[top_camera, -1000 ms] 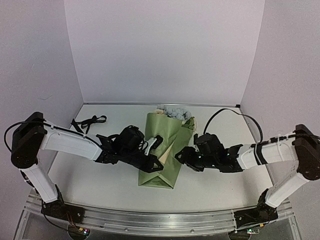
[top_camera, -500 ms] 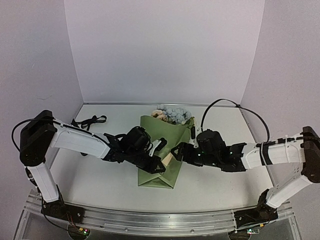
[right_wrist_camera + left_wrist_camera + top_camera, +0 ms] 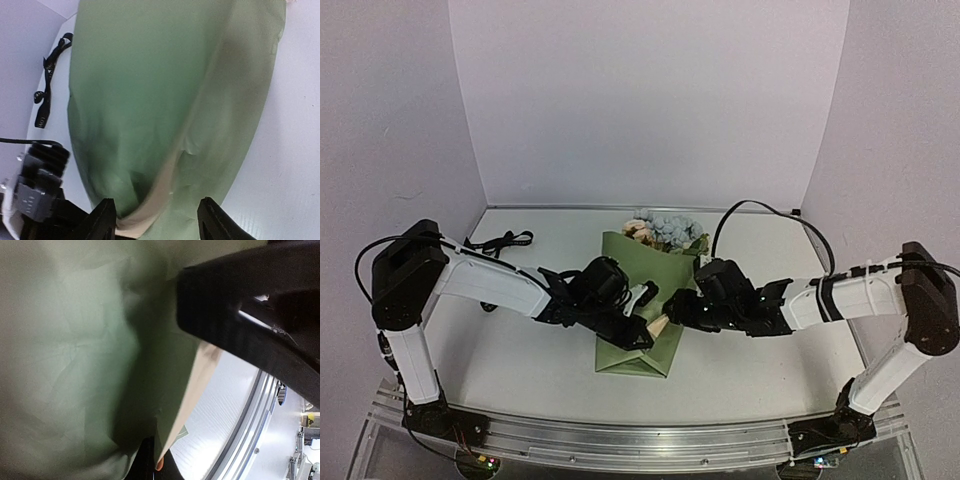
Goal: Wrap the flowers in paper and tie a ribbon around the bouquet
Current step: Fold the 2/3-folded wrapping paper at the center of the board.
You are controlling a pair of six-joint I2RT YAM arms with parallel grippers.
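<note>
Green paper [image 3: 70, 360] fills the view, tan edge below a black finger [image 3: 225, 295].

Pale lettering shows on the black ribbon [image 3: 47, 62], too small to read.

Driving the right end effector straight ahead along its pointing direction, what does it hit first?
The paper: its folded tan-edged flap sits right ahead of the right end effector, likely within a short push.

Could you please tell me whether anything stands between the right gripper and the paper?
Nothing visible does. The right gripper sits right at the paper, its fingers apart on either side of the tan folded edge.
</note>
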